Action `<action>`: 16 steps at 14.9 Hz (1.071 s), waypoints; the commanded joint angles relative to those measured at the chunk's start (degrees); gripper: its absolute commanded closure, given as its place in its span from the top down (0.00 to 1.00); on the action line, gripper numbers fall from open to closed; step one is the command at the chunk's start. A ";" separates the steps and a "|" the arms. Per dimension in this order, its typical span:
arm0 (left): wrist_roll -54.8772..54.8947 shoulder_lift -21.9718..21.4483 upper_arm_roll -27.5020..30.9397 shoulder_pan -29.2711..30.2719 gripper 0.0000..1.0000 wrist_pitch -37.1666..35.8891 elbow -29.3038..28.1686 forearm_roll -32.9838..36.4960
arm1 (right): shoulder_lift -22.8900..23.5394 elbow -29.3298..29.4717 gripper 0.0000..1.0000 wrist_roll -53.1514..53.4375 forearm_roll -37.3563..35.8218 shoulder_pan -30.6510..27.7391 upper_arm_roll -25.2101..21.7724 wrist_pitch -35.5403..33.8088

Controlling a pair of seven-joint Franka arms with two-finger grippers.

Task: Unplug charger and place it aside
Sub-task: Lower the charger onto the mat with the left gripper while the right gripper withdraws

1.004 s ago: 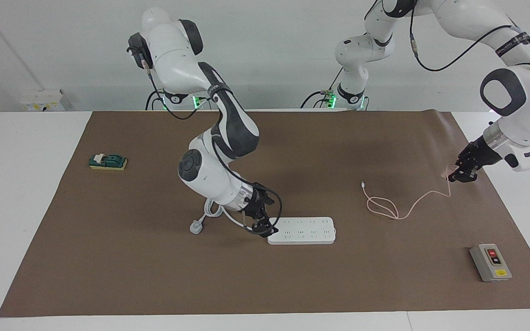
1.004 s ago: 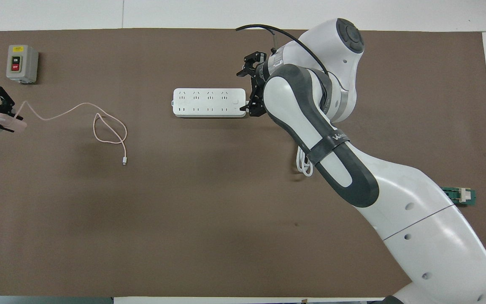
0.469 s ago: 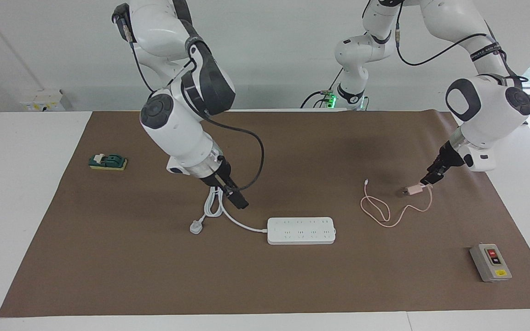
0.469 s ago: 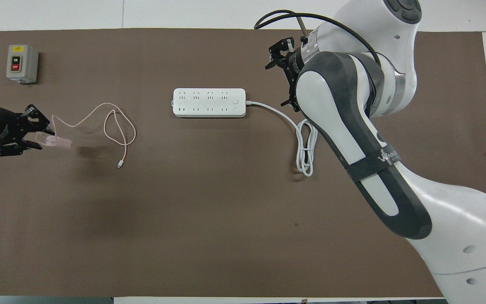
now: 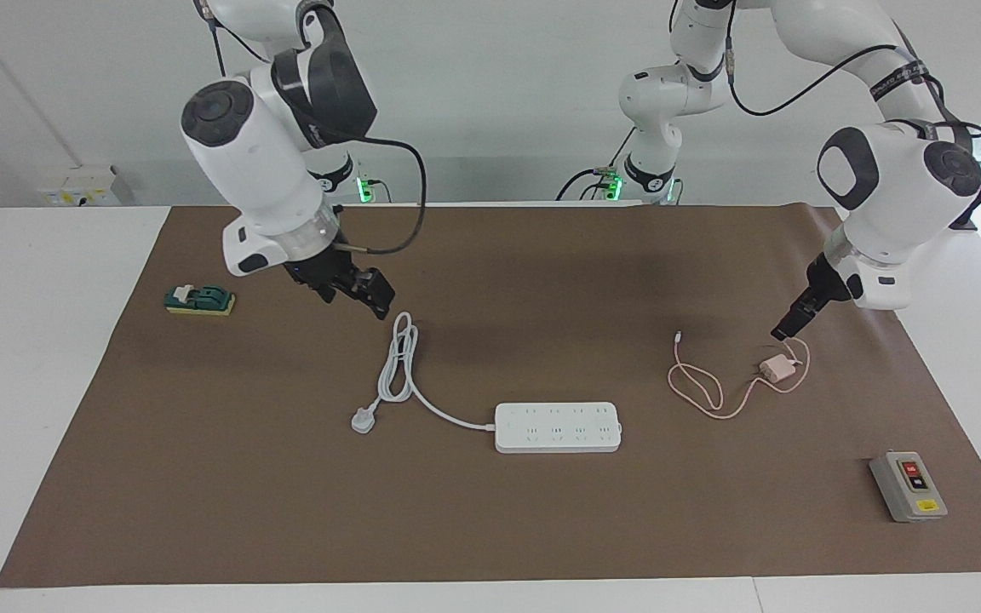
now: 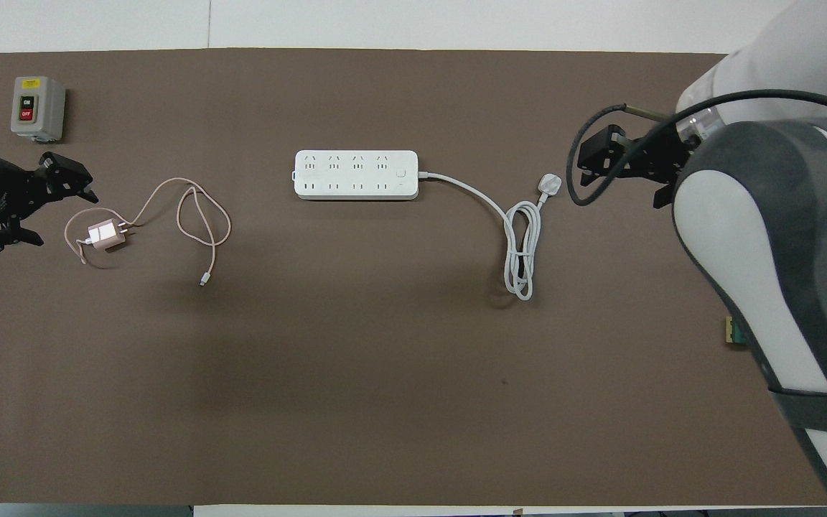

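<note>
Since the charger [image 5: 773, 368] lies loose on the brown mat toward the left arm's end of the tabletop, well apart from the power strip [image 5: 558, 426], the unplugging looks done. Left pincer [image 5: 789, 329] hangs well above it, a little farther from the robots; fingers spread wide, holding nothing, touching nothing. Charger's prongs point toward the strip's end of the tabletop; its pink cable [image 5: 699, 385] loops beside it on that side. Left arm is by far the nearer. Right pincer [image 5: 369, 295] is raised above the strip's coiled white cord [image 5: 398, 366], empty; it is wide open. Likely only a retreat remains.
</note>
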 commanded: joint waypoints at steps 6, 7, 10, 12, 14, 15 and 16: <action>8.19 -0.15 0.55 -2.01 1.00 -10.42 6.83 2.79 | -11.80 -11.64 1.00 -19.30 -6.43 -8.46 0.58 -2.98; 8.88 -0.41 0.55 -2.10 1.00 -9.98 6.14 2.79 | -12.42 -12.00 1.00 -19.92 -6.52 -9.69 0.58 -3.33; 14.59 -0.50 0.55 -2.01 1.00 -10.94 5.96 2.79 | -11.99 -11.13 1.00 -20.19 -6.52 -12.86 0.58 -3.24; 15.39 -0.16 0.46 -2.62 1.00 -14.18 7.61 3.83 | -11.99 -11.30 1.00 -19.23 -6.61 -13.48 0.58 -2.98; 15.57 0.29 0.55 -5.08 1.00 -15.68 10.95 5.51 | -12.08 -11.57 1.00 -19.14 -8.27 -13.57 0.58 -2.72; 15.66 0.20 0.46 -5.26 1.00 -16.04 11.05 5.16 | -12.16 -11.57 1.00 -19.57 -8.63 -13.57 0.58 -2.71; 15.66 0.20 0.20 -5.70 1.00 -16.13 11.31 4.64 | -12.17 -11.57 1.00 -20.36 -9.50 -13.48 0.58 -2.63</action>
